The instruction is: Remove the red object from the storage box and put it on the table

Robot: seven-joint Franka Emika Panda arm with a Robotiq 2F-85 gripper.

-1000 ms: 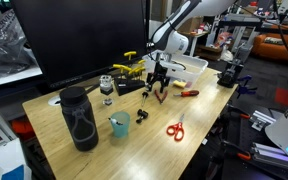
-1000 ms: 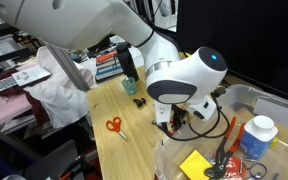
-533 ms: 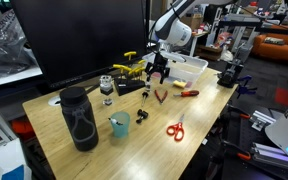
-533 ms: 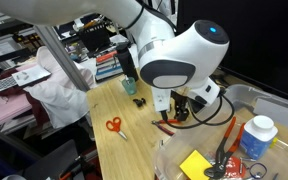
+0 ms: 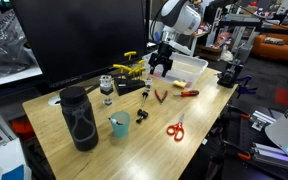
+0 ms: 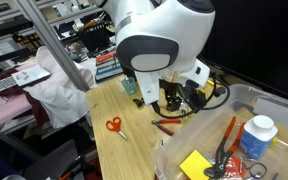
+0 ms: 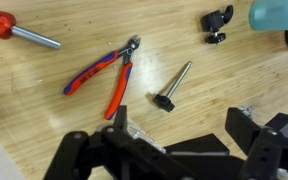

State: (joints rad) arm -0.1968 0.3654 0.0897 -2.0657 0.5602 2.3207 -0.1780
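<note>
We saw the table [image 5: 134,140], a long wooden top, carrying most of its clutter along the far long edge. The arm [image 6: 159,40] reached in over the far end of that top. The box [image 5: 192,68] sat at the far corner, tight against the short edge. From where we looked we could make out what it held.

The gripper [image 5: 162,65] hung in the air just inward of the box, toward the middle of the far end. In the wrist view its two black fingers [image 7: 246,125] stood wide apart with only things on the table between them, so it held nothing.

The red pliers [image 7: 102,77] lay flat on the wood below it, handles splayed, near the box but clear outside it and touched by nothing. A red-handled screwdriver [image 7: 9,28] lay near them, and a short black-knobbed pin [image 7: 171,88] just beside. The scissors [image 5: 174,129] lay well apart, close to the near long edge.

We judged the job as good as done: pliers out of the box and on the table, let go. Only pulling the arm away seemed left.
</note>
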